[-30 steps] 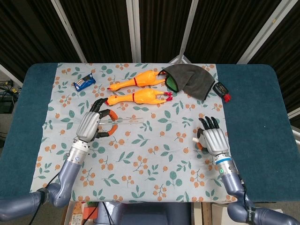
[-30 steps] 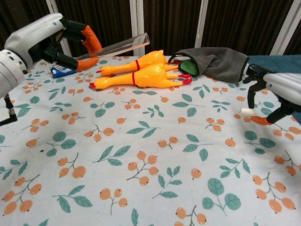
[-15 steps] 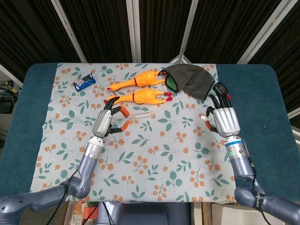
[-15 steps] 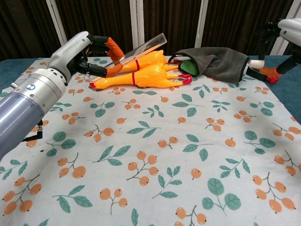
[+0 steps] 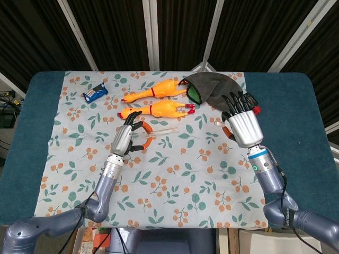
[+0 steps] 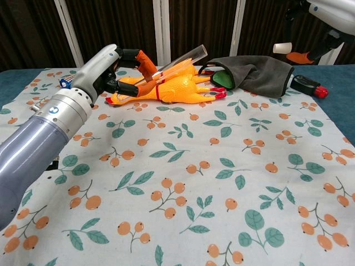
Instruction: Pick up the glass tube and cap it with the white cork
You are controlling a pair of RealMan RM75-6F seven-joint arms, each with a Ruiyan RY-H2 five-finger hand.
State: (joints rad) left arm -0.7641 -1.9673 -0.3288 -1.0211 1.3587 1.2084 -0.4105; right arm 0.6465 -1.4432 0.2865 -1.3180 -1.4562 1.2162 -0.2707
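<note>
Between your left fingertips (image 6: 145,60) sits the glass tube (image 6: 180,62), pinched near its lower end and lifted off the cloth, slanting up and toward the right with its open end free in the air. Your left hand (image 5: 128,138) hovers just in front of the nearer rubber chicken (image 5: 157,110), so that side is tight. Over on the right, your fingertips (image 6: 297,56) clamp the white cork (image 6: 282,47), thumb underneath, held high above the table; in the head view the cork (image 5: 224,120) peeks out at the left side of your right hand (image 5: 241,123). That hand hangs close to the grey cloth pouch (image 5: 217,91) and the small black and red gadget (image 6: 308,86) near the cloth's right edge. Cork and tube are well apart, with open air between them above the chickens. A second rubber chicken (image 5: 157,89) lies behind the first. Up at the far left corner rests a blue snack packet (image 5: 95,93). The floral tablecloth (image 5: 175,185) spreads wide and bare in front of both hands, with the table's blue edge (image 5: 296,132) beyond it.
</note>
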